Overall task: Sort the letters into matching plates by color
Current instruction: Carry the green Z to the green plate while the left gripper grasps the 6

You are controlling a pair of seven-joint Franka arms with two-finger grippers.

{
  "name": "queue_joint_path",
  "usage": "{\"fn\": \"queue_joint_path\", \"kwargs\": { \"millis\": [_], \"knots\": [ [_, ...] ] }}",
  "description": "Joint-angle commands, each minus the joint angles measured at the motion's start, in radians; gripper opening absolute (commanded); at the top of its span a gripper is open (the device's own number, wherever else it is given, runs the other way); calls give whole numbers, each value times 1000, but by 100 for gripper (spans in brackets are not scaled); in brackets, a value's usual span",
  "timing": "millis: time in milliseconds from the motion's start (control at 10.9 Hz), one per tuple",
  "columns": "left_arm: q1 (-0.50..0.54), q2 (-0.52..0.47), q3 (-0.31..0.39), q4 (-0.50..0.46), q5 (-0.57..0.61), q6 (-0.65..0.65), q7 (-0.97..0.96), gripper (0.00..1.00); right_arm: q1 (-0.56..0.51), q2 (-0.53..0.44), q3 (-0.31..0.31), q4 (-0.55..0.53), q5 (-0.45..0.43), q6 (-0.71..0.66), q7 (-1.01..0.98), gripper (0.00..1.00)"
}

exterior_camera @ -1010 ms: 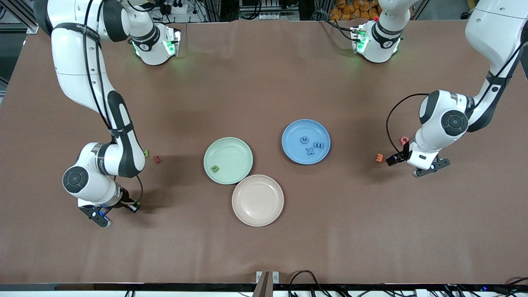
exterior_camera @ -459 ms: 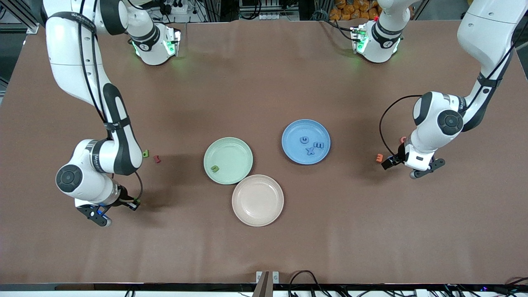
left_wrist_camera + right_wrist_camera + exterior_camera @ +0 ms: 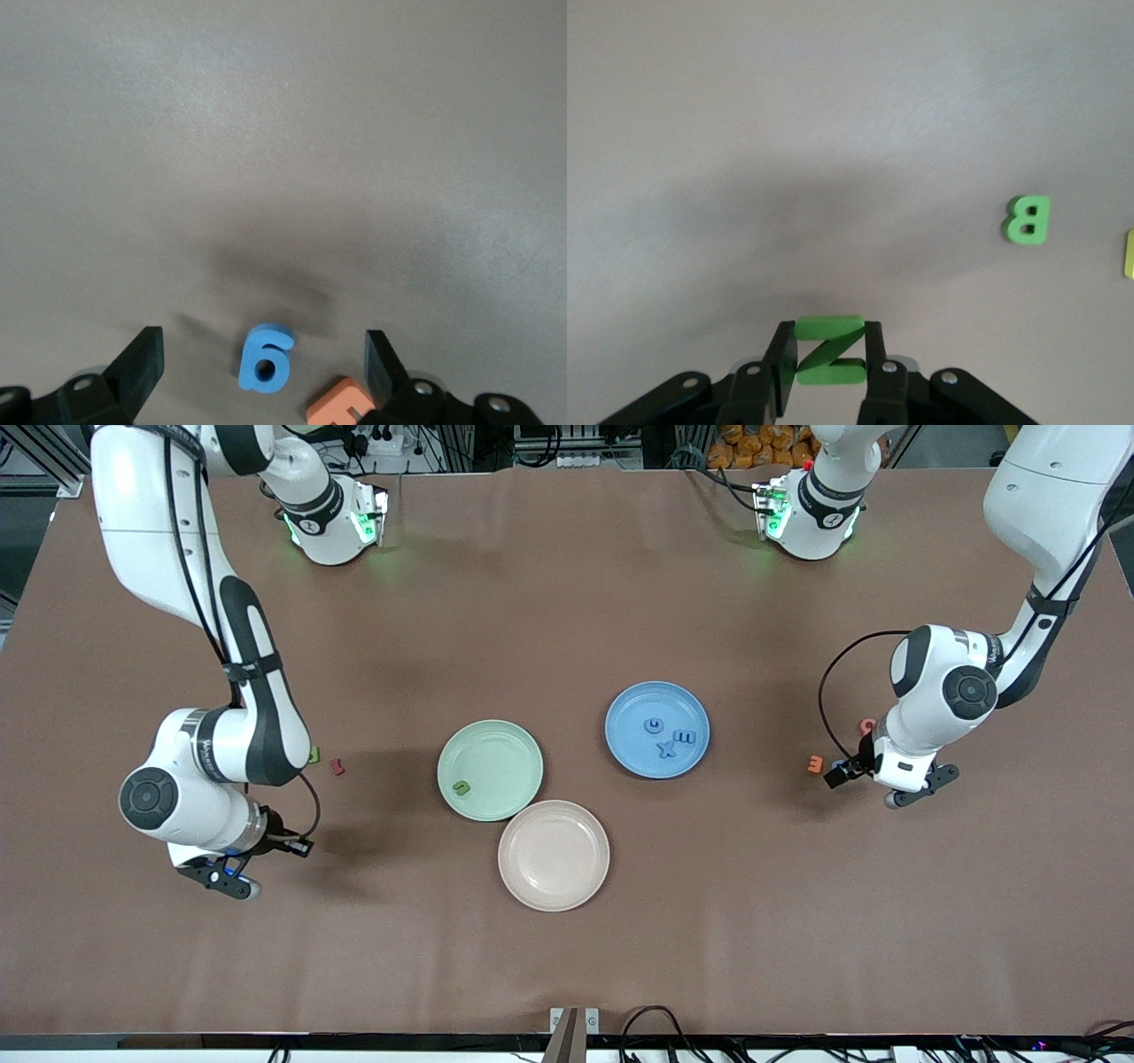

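Right gripper (image 3: 824,376) up over bare brown table (image 3: 567,957) at the right arm's end, fingers clamped on a chunky green foam letter Z (image 3: 829,349). Green foam letter B (image 3: 1027,219) flat on the cloth near it, apart from the gripper. Left gripper (image 3: 257,376) low over the table at the left arm's end, jaws spread wide with nothing held, a blue foam piece shaped like a 6 (image 3: 265,358) lying between the fingers (an orange foam letter (image 3: 337,405) just beside it). Pale mint green round plate (image 3: 523,746) mid-table with one green letter (image 3: 461,786). Medium blue round plate (image 3: 633,757) beside it, toward the left arm's end, carrying three blue letters (image 3: 667,749). Beige-pink plate (image 3: 594,868) nearer the front camera, touching the green one.
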Motion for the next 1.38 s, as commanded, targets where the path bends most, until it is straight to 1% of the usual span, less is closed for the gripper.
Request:
{"fn": "queue_joint_path", "kwargs": {
  "millis": [0,551,734,826,918,1010,1285],
  "knots": [
    [-41,6,32,-13,-13,27,-27,100,62,-75,3,-50,1,-70,-47,31],
    [-41,18,42,-23,-10,28,-27,100,204,-77,3,-49,7,-78,-28,31],
    [-39,20,43,-25,13,28,-27,100,246,-71,3,-47,7,-78,-24,31],
    [-39,20,43,-25,16,28,-27,65,266,-68,3,-47,7,-78,-24,31],
    [-39,19,43,-25,16,28,-29,27,287,-68,3,-47,9,-78,-24,31],
    [-39,17,43,-28,16,27,-37,1,306,-65,3,-47,7,-78,-8,31],
    [-41,12,46,-31,16,27,-61,0,356,-45,3,-45,7,-75,9,32]
  ]
}}
